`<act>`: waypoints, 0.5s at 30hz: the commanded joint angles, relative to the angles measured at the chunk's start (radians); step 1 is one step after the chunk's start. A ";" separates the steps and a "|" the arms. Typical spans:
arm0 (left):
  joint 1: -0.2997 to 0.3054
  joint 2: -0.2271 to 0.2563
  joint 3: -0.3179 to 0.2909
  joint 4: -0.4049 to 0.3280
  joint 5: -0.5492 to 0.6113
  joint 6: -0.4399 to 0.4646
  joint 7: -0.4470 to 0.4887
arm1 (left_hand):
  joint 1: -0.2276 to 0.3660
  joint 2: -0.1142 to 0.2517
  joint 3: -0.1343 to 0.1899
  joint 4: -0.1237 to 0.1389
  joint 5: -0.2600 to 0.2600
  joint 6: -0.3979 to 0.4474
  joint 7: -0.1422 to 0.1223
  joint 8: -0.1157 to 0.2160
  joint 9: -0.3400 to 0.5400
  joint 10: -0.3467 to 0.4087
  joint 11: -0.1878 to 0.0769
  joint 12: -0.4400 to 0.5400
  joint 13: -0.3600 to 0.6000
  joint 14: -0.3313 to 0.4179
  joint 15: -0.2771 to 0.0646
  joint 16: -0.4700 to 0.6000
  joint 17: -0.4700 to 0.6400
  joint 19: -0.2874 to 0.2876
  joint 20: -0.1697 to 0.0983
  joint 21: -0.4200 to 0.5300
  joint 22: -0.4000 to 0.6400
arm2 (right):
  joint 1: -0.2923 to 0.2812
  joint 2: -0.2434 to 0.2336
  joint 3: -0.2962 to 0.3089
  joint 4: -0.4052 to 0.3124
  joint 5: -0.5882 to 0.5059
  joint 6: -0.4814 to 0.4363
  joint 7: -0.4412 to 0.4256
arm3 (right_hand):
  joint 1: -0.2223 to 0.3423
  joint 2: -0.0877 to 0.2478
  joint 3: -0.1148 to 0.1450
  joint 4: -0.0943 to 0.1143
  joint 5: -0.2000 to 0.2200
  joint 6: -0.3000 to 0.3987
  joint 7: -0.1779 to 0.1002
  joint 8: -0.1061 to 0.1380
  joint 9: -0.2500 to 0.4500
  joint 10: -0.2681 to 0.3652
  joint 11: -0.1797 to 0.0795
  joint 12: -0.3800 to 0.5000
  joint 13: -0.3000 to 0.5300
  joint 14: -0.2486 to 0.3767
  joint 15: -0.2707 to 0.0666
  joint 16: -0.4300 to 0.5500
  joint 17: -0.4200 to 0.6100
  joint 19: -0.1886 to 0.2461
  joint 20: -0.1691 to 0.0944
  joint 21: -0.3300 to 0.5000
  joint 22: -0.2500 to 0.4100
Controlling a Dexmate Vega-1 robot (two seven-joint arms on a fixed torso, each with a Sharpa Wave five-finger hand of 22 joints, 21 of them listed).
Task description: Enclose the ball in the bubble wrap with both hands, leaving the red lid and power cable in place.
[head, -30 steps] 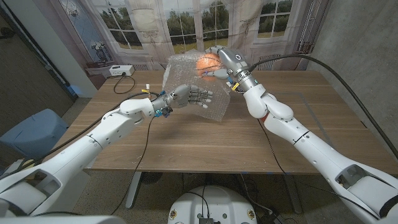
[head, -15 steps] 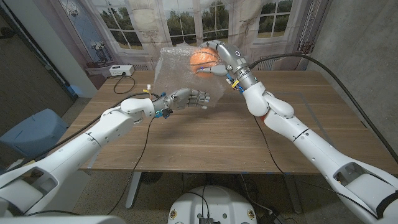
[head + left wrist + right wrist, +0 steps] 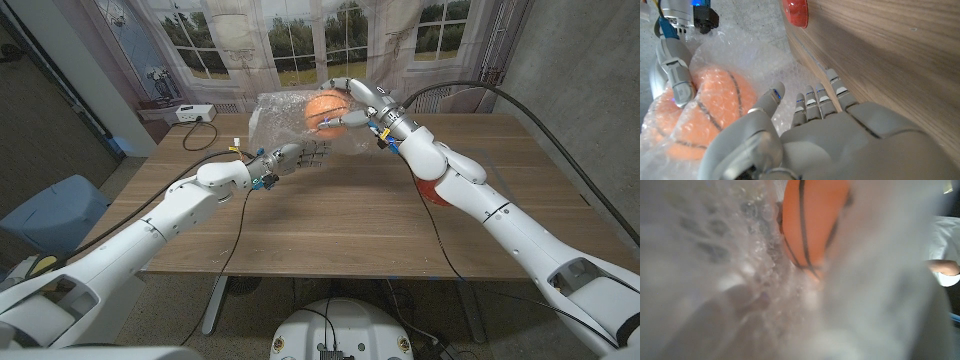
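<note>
Above the far half of the table (image 3: 330, 215), the right hand (image 3: 352, 103) holds the orange ball (image 3: 327, 108) up off the wood, fingers curled over it through the bubble wrap (image 3: 275, 115); the left wrist view shows one of those fingers (image 3: 676, 75) pressed down on the wrapped ball (image 3: 705, 112). The wrap drapes around and below the ball and hangs toward the left hand (image 3: 300, 155). That left hand sits just below and beside the ball, fingers held straight and close together, reaching up into the loose plastic; in its own wrist view the fingertips (image 3: 807, 97) lie against the wrap (image 3: 775, 60), but whether they pinch a fold cannot be told. In the right wrist view the ball (image 3: 812, 220) shows blurred behind the wrap (image 3: 715, 245). The red lid (image 3: 795, 12) rests on the table (image 3: 890, 50) beyond the left hand's (image 3: 840, 145) fingertips, apart from the wrap.
</note>
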 commanded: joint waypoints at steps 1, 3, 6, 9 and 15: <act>-0.026 -0.017 0.013 0.037 0.016 -0.005 -0.012 | 0.000 -0.016 -0.015 0.002 -0.002 -0.015 0.001 0.006 0.002 -0.022 0.000 0.002 0.001 -0.020 0.009 0.000 0.001 -0.017 0.010 -0.011 0.004 | 0.038 -0.055 -0.024 -0.007 0.099 0.012 0.256 | 0.322 0.333 0.099 -0.085 0.004 0.272 0.067 0.000 0.006 0.333 -0.105 -0.003 0.024 0.491 -0.418 -0.008 0.005 -0.058 -0.136 0.012 -0.001; -0.037 -0.017 0.019 0.044 0.020 -0.002 -0.025 | -0.003 -0.026 -0.025 -0.001 -0.003 -0.021 0.002 0.006 0.002 -0.033 -0.002 0.002 0.001 -0.027 0.008 0.001 -0.001 -0.026 0.010 -0.015 0.004 | 0.044 -0.061 -0.027 -0.008 0.097 0.009 0.279 | 0.320 0.333 0.098 -0.084 0.004 0.273 0.064 0.000 0.006 0.335 -0.104 -0.005 0.023 0.487 -0.417 -0.014 0.006 -0.074 -0.135 0.011 -0.005; -0.054 -0.017 0.027 0.055 0.029 0.002 -0.043 | -0.013 -0.053 -0.049 -0.010 -0.004 -0.035 -0.008 0.006 0.002 -0.055 -0.007 0.002 -0.001 -0.052 0.016 -0.002 -0.004 -0.049 0.009 -0.026 0.003 | 0.057 -0.069 -0.031 0.002 0.099 -0.004 0.316 | 0.317 0.333 0.097 -0.082 0.004 0.274 0.059 -0.002 0.006 0.334 -0.106 -0.006 0.026 0.482 -0.417 -0.020 0.007 -0.087 -0.137 0.011 -0.008; -0.064 -0.019 0.032 0.066 0.037 0.004 -0.052 | -0.029 -0.076 -0.075 -0.014 -0.007 -0.047 -0.015 0.007 0.002 -0.071 -0.009 0.005 -0.001 -0.071 0.032 -0.001 -0.004 -0.075 0.023 -0.038 0.002 | 0.062 -0.074 -0.031 0.011 0.096 -0.012 0.330 | 0.315 0.332 0.096 -0.081 0.005 0.274 0.057 -0.002 0.007 0.332 -0.109 -0.007 0.027 0.480 -0.417 -0.022 0.009 -0.093 -0.137 0.012 -0.010; -0.098 -0.023 0.047 0.098 0.061 0.005 -0.082 | -0.080 -0.123 -0.137 -0.009 -0.018 -0.084 -0.029 0.007 0.002 -0.121 0.022 0.006 -0.001 -0.114 0.071 0.003 0.000 -0.159 0.054 -0.080 0.003 | 0.067 -0.089 -0.035 0.024 0.067 -0.015 0.340 | 0.313 0.331 0.095 -0.079 0.005 0.276 0.052 -0.002 0.009 0.333 -0.110 -0.011 0.029 0.473 -0.417 -0.031 0.014 -0.108 -0.137 0.014 -0.016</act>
